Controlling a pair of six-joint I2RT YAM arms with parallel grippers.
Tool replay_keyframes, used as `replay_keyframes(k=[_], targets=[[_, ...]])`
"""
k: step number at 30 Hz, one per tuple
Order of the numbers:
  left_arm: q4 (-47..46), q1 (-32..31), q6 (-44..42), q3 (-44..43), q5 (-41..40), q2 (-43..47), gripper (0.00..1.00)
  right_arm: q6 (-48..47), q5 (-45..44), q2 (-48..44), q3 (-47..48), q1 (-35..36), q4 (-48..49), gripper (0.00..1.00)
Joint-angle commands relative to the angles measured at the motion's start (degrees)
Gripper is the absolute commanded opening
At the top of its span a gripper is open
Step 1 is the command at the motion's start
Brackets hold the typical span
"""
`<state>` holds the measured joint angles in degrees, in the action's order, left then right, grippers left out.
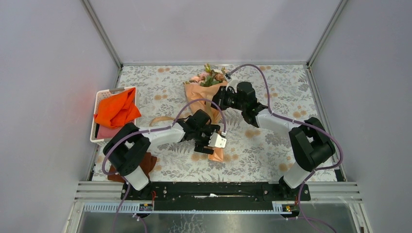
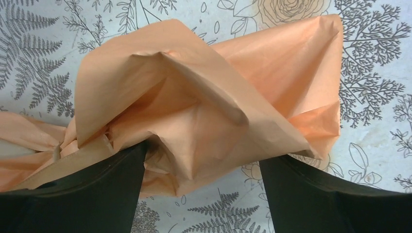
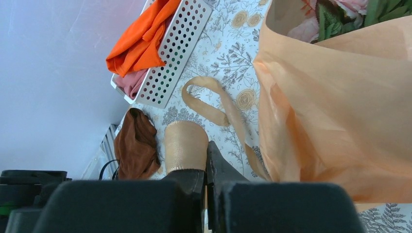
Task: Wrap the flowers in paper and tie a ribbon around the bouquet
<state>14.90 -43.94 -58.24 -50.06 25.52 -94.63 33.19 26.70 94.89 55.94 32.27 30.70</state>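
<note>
**Wrapping done, bow still to come**

Flowers (image 1: 210, 77) already sit inside the paper (image 2: 194, 97): pink heads and green leaves show at the wide mouth of the cone, and the bouquet (image 1: 206, 94) lies on the bench (image 1: 272, 97), its mouth toward the far wall and its tail pointing back toward the arms. By my reading, the wrapping half of the job is complete and the tying half is not.

The ribbon (image 3: 185, 143) trails in a loose loop on the bench beside the cone. One stretch runs in under the paper's edge, and no knot or bow shows in any view. Whether it already circles the stem end I cannot tell.

The right claw (image 3: 206, 165) is closed, pinching a broad end of the ribbon that stands up from its tips. The left claw (image 2: 203, 160) hangs over the tail of the cone with its jaws wide apart. They straddle the paper and hold nothing.

The paper is thin, matte and peach-orange, creased into sharp folds and soft hollows, and looks likely to spring open if left loose. The ribbon is flat, narrow and slightly duller, with a faint woven sheen. The bench carries a printed fern-and-rose pattern.
</note>
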Motion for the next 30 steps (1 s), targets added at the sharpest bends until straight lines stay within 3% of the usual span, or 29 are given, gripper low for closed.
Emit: replay_keyframes(k=[1, 11, 18, 22, 26, 28, 30], targets=[[1.9, -0.6, -3.5, 0.0, -3.7, -3.3, 0.88, 1.5, 2.3, -4.7, 5.5, 1.0, 1.8, 0.0], [6.7, -0.9, -4.5, 0.9, -5.6, -2.0, 0.89, -1.3, 2.0, -8.1, 9.5, 1.0, -5.0, 0.0], [24.0, 0.2, -4.4, -2.7, 1.4, 11.6, 0.99, -4.6, -1.1, -6.6, 5.2, 0.9, -8.4, 0.0], [29.8, 9.6, -11.6, -2.8, 5.2, 17.9, 0.99, -4.2, 0.1, -7.0, 5.4, 1.0, -8.6, 0.0], [33.0, 21.8, -16.2, -5.6, 6.8, 15.7, 0.99, -5.0, 0.3, -8.4, 6.0, 0.9, -10.6, 0.0], [27.6, 24.6, -12.6, -5.5, 3.8, 13.1, 0.99, -4.8, 0.8, -8.7, 6.0, 1.0, -10.8, 0.0], [15.4, 25.1, -7.1, -3.6, -2.2, 10.1, 0.99, -4.7, 1.2, -8.8, 6.1, 1.2, -10.9, 0.0]])
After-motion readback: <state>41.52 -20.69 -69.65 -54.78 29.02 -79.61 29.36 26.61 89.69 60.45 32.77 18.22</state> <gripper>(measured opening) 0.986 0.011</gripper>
